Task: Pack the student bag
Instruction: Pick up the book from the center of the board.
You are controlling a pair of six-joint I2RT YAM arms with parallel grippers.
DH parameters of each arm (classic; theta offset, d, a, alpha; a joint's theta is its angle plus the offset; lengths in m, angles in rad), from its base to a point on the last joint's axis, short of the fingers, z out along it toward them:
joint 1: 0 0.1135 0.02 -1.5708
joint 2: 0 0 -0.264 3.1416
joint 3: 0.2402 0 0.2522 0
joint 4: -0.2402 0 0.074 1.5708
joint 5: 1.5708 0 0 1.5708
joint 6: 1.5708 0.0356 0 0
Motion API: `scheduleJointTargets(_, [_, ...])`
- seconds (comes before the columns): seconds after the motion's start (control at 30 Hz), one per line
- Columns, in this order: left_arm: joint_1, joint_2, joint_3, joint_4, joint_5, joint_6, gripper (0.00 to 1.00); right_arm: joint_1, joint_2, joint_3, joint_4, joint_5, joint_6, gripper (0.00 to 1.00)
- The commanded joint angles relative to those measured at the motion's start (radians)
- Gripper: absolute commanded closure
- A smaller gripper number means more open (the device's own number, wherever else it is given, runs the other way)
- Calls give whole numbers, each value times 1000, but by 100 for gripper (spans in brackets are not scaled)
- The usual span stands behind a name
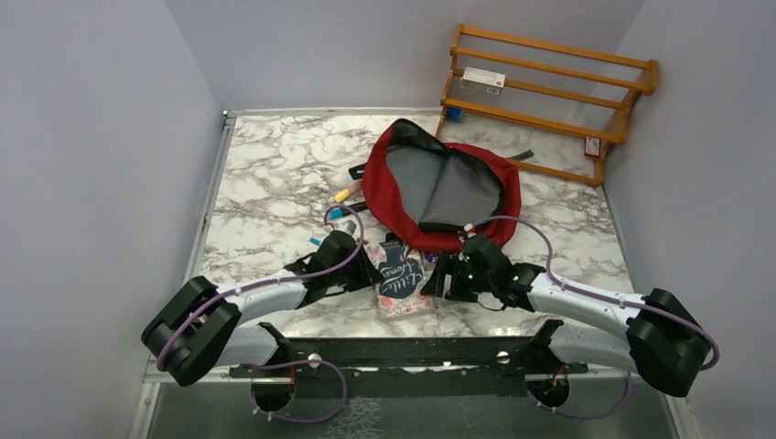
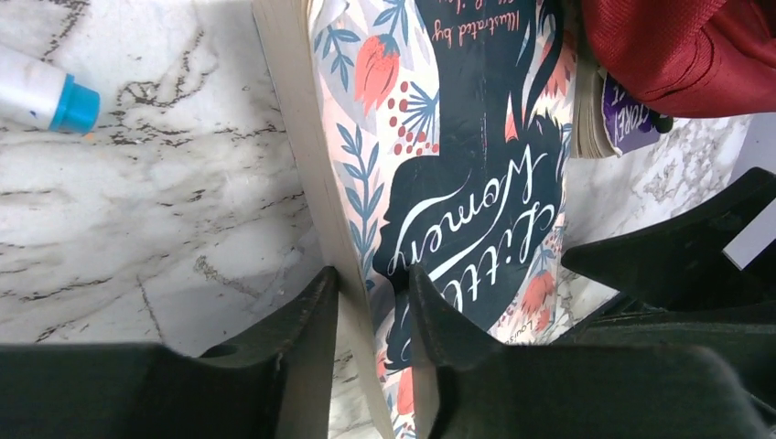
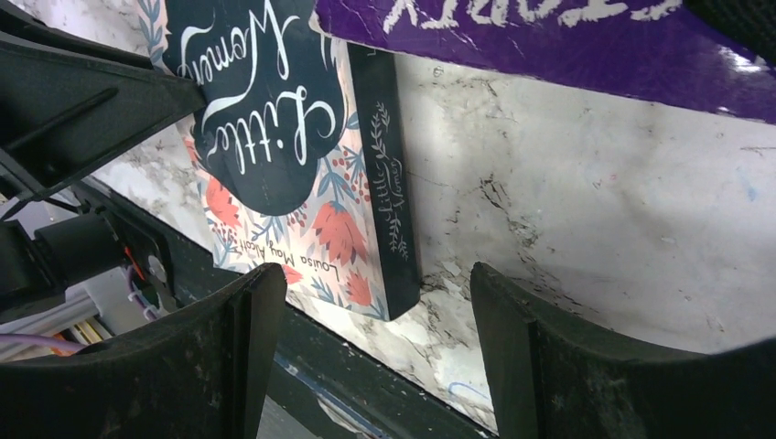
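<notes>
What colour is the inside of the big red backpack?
Grey lining inside the dark-red fabric backpack; clearest in the top view.

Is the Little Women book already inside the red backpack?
No, the book lies flat on the marble table, just outside the near edge of the student bag.

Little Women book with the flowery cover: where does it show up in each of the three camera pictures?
Top external: Little Women book lies low centre on the marble table, just below the student bag.
Left wrist: centre, its page edge between the left gripper fingers.
Right wrist: upper left, dark spine toward the middle, above the open right gripper.
Shared landmark: the purple book at its top edge, only a sliver from above.
</notes>
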Motion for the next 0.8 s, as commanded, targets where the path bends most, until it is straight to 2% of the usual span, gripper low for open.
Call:
scheduleJointTargets(0.0, [-5,68,-24,-120,-46,5,79,6,21,-16,61,25,37,22])
scheduleJointTargets(0.1, [9,64,-37,-189,-87,-24,92,7,36,-34,92,12,56,22])
scheduleJointTargets(0.2, [39,49,-66,-194,-84,-36,97,7,53,-46,121,11,76,21])
scheduleJointTargets(0.53, [75,139,-75,-187,-79,1,100,7,181,-40,185,19,227,22])
scheduleJointTargets(0.77, [78,154,-81,-160,-75,9,100,6,247,-153,485,-96,350,27])
